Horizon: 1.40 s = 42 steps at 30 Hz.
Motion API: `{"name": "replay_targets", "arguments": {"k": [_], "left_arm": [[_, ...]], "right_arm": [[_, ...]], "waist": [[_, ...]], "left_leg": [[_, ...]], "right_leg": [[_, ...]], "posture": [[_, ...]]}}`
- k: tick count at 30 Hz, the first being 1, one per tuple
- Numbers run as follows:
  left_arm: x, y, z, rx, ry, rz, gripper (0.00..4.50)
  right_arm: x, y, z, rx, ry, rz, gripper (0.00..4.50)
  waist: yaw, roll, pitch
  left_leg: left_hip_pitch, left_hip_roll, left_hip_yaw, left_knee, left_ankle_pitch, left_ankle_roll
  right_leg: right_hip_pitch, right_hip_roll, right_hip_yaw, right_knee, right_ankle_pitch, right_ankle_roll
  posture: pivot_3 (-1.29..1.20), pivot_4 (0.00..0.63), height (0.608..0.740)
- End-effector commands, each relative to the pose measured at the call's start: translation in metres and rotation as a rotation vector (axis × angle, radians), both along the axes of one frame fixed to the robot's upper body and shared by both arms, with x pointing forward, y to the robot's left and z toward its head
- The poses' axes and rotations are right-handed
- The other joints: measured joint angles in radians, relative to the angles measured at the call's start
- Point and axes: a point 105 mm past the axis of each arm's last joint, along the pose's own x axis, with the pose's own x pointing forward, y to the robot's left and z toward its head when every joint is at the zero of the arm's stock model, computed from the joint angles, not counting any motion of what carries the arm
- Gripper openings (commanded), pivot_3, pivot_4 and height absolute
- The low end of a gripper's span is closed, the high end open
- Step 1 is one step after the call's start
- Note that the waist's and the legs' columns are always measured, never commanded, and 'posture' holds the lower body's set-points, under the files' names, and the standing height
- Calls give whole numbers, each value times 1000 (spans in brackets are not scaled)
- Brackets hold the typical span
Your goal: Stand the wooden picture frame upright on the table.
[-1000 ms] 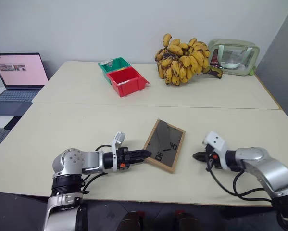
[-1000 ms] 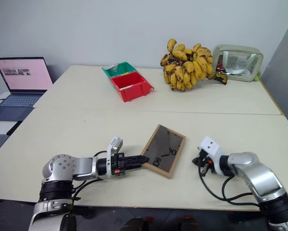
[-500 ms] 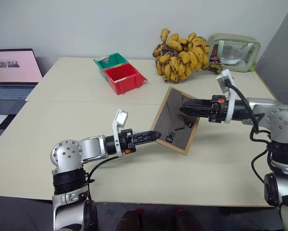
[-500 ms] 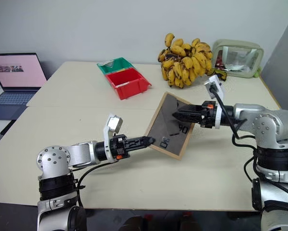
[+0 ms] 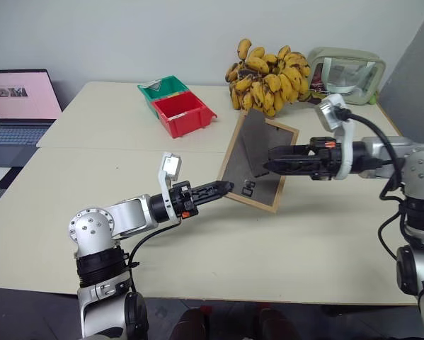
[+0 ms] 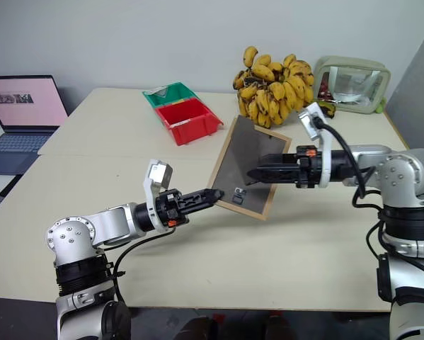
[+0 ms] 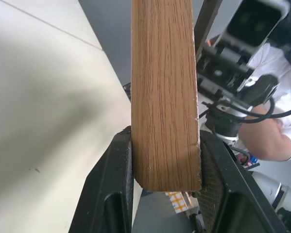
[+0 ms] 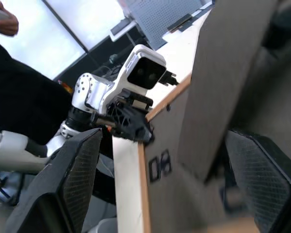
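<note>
Lifting wooden picture frame (image 5: 257, 161) mid-picture: left gripper (image 5: 226, 188) pinching its edge, right gripper (image 5: 271, 161) spread at fold-out stand (image 6: 248, 146); next, set it on counter (image 5: 197, 241).

Black marks reading roughly "80" stand on the dark grey back of the wooden picture frame (image 8: 184, 160); the digits cannot be read with certainty.

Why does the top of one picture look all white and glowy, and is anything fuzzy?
In the right wrist view, bright light behind washes out the upper area, and the right gripper's black fingers look fuzzy up close. In the left wrist view, the small light-wood picture frame is sharp, its grain clear.
</note>
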Motion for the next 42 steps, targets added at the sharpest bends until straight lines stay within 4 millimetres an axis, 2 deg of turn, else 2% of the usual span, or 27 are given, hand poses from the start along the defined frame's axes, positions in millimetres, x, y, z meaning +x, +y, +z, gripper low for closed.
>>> {"name": "replay_targets", "arguments": {"k": [1,4,6,9,11,13,14,17,19,21,23,25,26,28,31,34,36,39,42], "left_arm": [[-5,2,12,-82,-19,-14,1315],[-9,1,11,-104,12,-31,1315],[-9,3,11,-135,47,-27,1315],[-13,5,15,-152,83,-36,1315],[-11,7,19,-171,108,-26,1315],[-7,8,21,-183,119,-11,1315],[-6,8,22,-187,118,-6,1315],[-8,4,23,-180,107,-19,1315],[-9,3,22,-168,103,-19,1315],[-8,6,22,-156,103,-4,1315],[-10,11,20,-125,101,6,1315],[-10,19,15,-95,115,20,1315],[-11,22,13,-81,123,26,1315],[-15,28,7,-40,133,27,1315],[-15,27,4,-7,120,24,1315],[-11,24,1,21,93,19,1315],[-10,22,0,21,86,14,1315],[-8,17,3,16,60,-7,1315],[-11,14,6,5,44,-29,1315]], "right_arm": [[13,-26,6,-45,-126,-152,4109],[23,-44,9,-142,-291,-260,4109],[36,-58,11,-265,-533,-356,4109],[40,-69,-3,-459,-857,-335,4109],[42,-70,-19,-593,-1105,-278,4109],[41,-68,-32,-658,-1292,-198,4109],[43,-68,-32,-687,-1420,-200,4109],[46,-63,-34,-693,-1624,-165,4109],[51,-61,-28,-648,-1656,-193,4109],[64,-70,-22,-545,-1430,-319,4109],[74,-87,-39,-486,-1007,-343,4109],[70,-102,-46,-415,-616,-345,4109],[63,-105,-40,-359,-500,-334,4109],[49,-102,-10,-203,-275,-294,4109],[39,-83,20,-61,-158,-236,4109],[28,-49,32,-4,-123,-144,4109],[20,-32,32,4,-114,-98,4109],[14,-2,19,-30,-136,-47,4109],[16,11,8,-49,-170,-52,4109]], "waist": [[0,0,0],[0,0,0],[0,0,0],[0,0,0],[-3,-1,0],[-2,-1,0],[-3,-1,0],[-5,0,0],[-5,-1,0],[-8,-1,0],[-8,-1,0],[-3,-1,0],[0,0,0],[4,1,1],[0,6,4],[-4,5,3],[-5,5,3],[-3,5,3],[-1,5,3]], "left_leg": [[0,0,0,0,0,0],[0,0,1,0,0,0],[0,0,1,0,0,0],[0,1,2,0,0,-1],[0,1,3,0,1,-3],[1,1,4,0,2,-3],[1,1,4,1,2,-4],[2,1,6,2,3,-4],[3,1,7,2,4,-5],[3,2,7,1,4,-6],[3,2,7,1,4,-6],[3,2,5,1,4,-6],[3,2,4,1,4,-6],[1,1,2,1,4,-5],[0,0,2,0,4,-4],[1,2,0,-1,2,-2],[1,2,0,-1,2,-2],[0,1,1,0,2,-2],[-2,1,1,0,3,-2]], "right_leg": [[0,0,0,0,0,0],[0,0,1,0,0,0],[-1,0,1,0,0,0],[-1,0,1,0,0,0],[-1,0,2,1,0,0],[-1,0,3,1,0,0],[-1,0,3,2,0,0],[0,0,4,2,0,1],[-1,1,5,2,1,1],[-1,1,5,2,1,1],[0,1,5,2,1,0],[1,1,4,2,1,0],[1,0,5,2,1,0],[0,-2,6,1,1,-1],[-2,-2,7,1,1,-1],[-1,0,5,2,0,-3],[-1,1,3,2,0,-3],[-2,0,2,3,0,-3],[-3,0,1,2,0,-2]], "posture": [[0,150,740],[0,150,740],[0,150,740],[0,150,740],[0,150,740],[0,150,740],[0,150,740],[0,150,740],[0,150,740],[0,150,740],[0,150,740],[0,150,740],[0,150,740],[0,150,740],[0,150,740],[0,150,740],[0,150,740],[0,150,740],[0,150,740]]}}
